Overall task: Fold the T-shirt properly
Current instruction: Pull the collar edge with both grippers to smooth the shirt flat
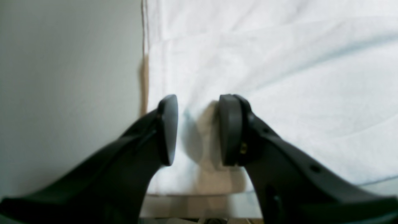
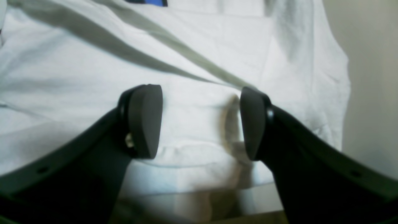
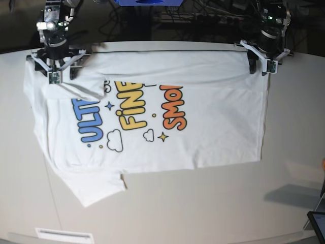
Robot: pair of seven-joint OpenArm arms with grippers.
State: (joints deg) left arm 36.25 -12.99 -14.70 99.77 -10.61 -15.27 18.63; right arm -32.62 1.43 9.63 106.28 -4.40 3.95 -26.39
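The white T-shirt lies spread on the table, print facing up. Its far edge is turned over toward the middle and covers the tops of the blue, yellow and orange letters. My left gripper is at the far right corner of the shirt. In the left wrist view the left gripper is open just above the cloth, near its side edge, with nothing pinched. My right gripper is at the far left corner. In its own view the right gripper stands wide open over the white fabric.
The pale table extends toward the near edge. One sleeve sticks out at the near left, beside a small dark mark. A dark tablet corner sits at the near right. Cables run behind the table's far edge.
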